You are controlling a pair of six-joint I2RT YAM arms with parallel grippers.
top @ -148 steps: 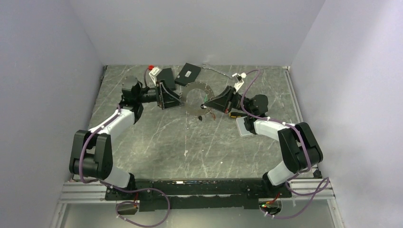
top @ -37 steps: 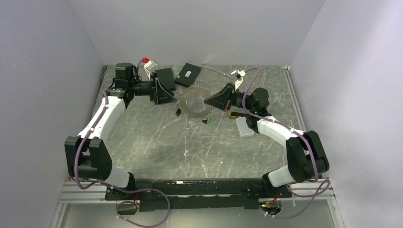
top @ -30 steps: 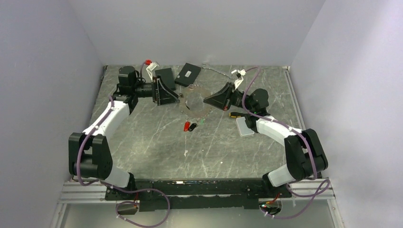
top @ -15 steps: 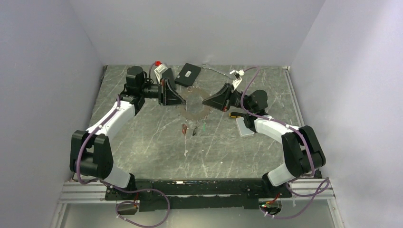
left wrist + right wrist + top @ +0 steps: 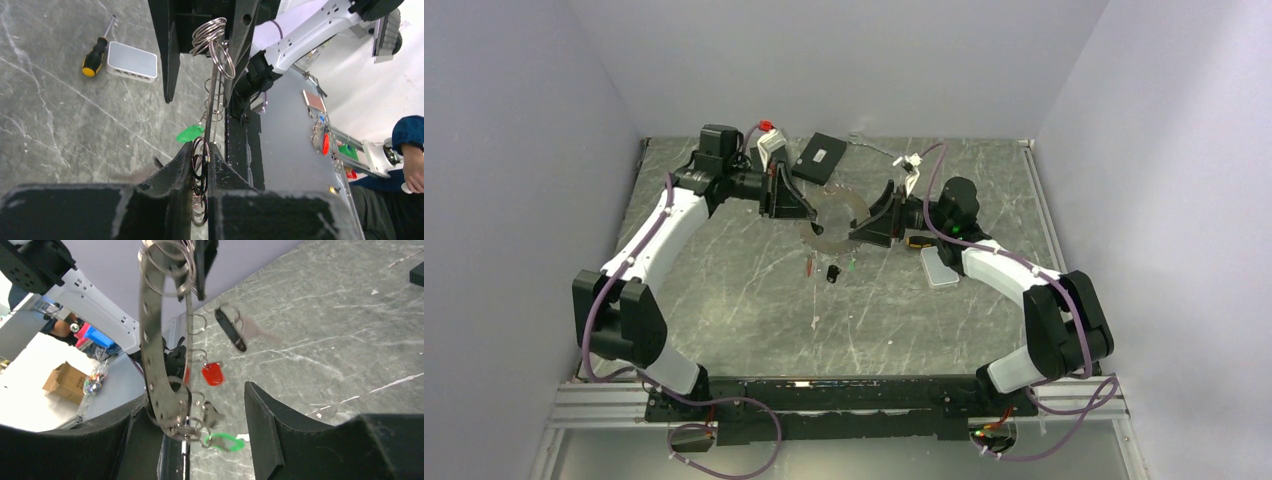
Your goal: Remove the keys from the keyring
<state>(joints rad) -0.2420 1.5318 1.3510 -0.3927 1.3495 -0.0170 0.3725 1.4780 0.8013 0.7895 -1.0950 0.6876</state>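
The grey keyring hangs in the air over the middle of the table, held at its left edge by my left gripper. In the left wrist view that gripper is shut on the ring's rim, with small split rings caught between the jaws. My right gripper stands open around the ring's right side. In the right wrist view the keyring lies against one finger, well apart from the other. Red, black and green keys dangle from it.
A black box lies at the back. A white box and a yellow-handled screwdriver lie under the right arm. The thin wrench rests near the back wall.
My left gripper has closed on the keyring's left edge and my right gripper has opened, letting go of it. The keys swing below the ring.
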